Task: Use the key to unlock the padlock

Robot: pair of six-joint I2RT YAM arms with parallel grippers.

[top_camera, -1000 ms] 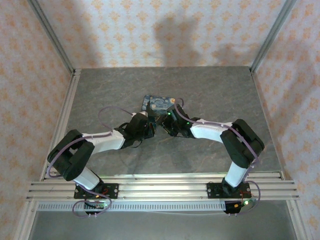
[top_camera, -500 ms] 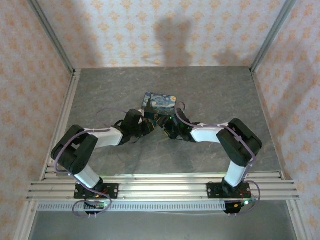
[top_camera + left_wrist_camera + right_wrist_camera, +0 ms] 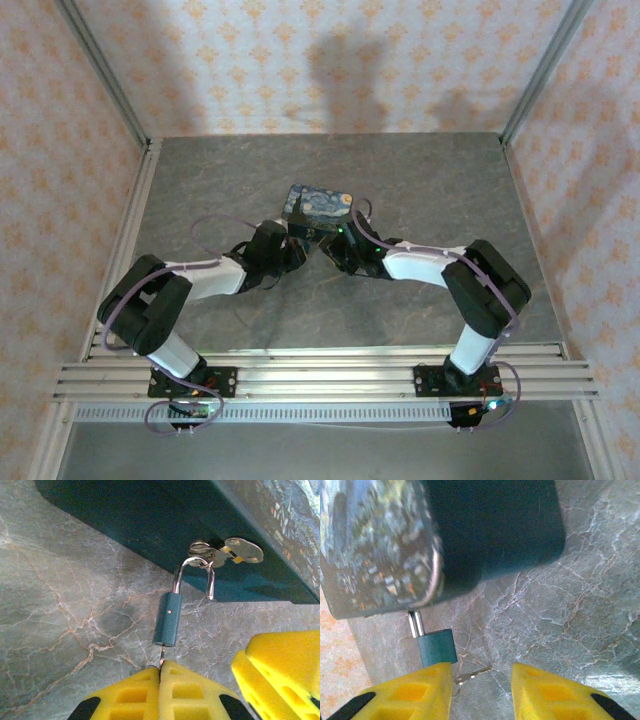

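Left wrist: my left claw [image 3: 160, 672] pinching key [image 3: 162, 655], key seated in bottom of padlock [image 3: 167, 619] just off fingertips. One shackle leg free of body, shackle hooked through blue box [image 3: 125, 515] hasp. Right wrist: shackle half hidden behind box; my right claw [image 3: 482, 680] spread, padlock against one finger, key between fingers.

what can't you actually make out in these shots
- Left wrist: key head buried in the shut left gripper; just its shaft shows below the padlock.
- Top external: both too small, tucked behind the arm wrists beside the blue box.
- Right wrist: box lid blurred; box edge hides the top of the shackle.
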